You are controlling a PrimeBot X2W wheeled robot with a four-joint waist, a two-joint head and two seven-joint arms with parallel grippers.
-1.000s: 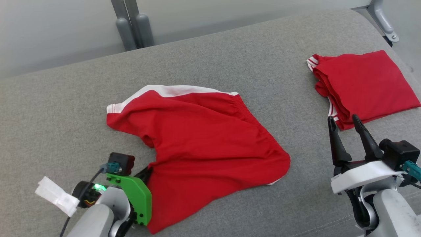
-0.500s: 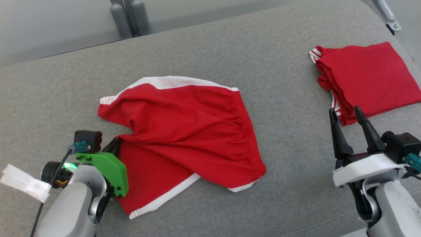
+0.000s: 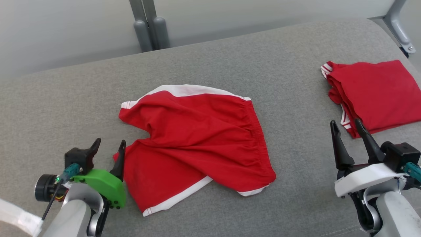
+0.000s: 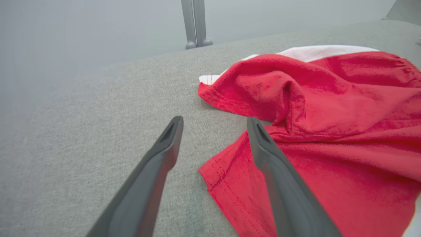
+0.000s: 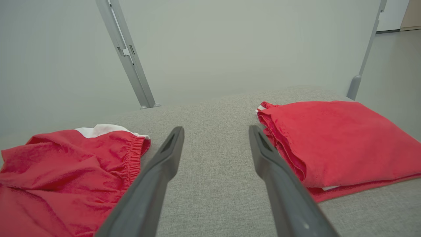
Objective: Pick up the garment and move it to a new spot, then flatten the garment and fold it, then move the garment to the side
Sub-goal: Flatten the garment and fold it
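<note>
A pair of red shorts with white side stripes (image 3: 197, 138) lies rumpled in the middle of the grey padded surface (image 3: 65, 98), waistband to the right. My left gripper (image 3: 110, 144) stands open at the lower left, beside the hem corner of the near leg, with nothing between its fingers. In the left wrist view that hem corner (image 4: 213, 171) lies just beyond the open left gripper (image 4: 213, 123). My right gripper (image 3: 345, 126) is open at the lower right, empty, over bare fabric between the shorts (image 5: 72, 164) and a folded red garment (image 5: 335, 138); the right wrist view looks along its own spread right gripper (image 5: 215, 130).
A folded red garment with white trim (image 3: 375, 95) lies at the right edge of the surface. Grey metal frame posts (image 3: 149, 29) rise behind the far edge, another bracket (image 3: 399, 29) at the far right corner.
My left gripper has let go of the shorts' leg hem and opened, backing off to the left. The shorts now lie released on the surface. The head camera has shifted. Right arm unchanged.
</note>
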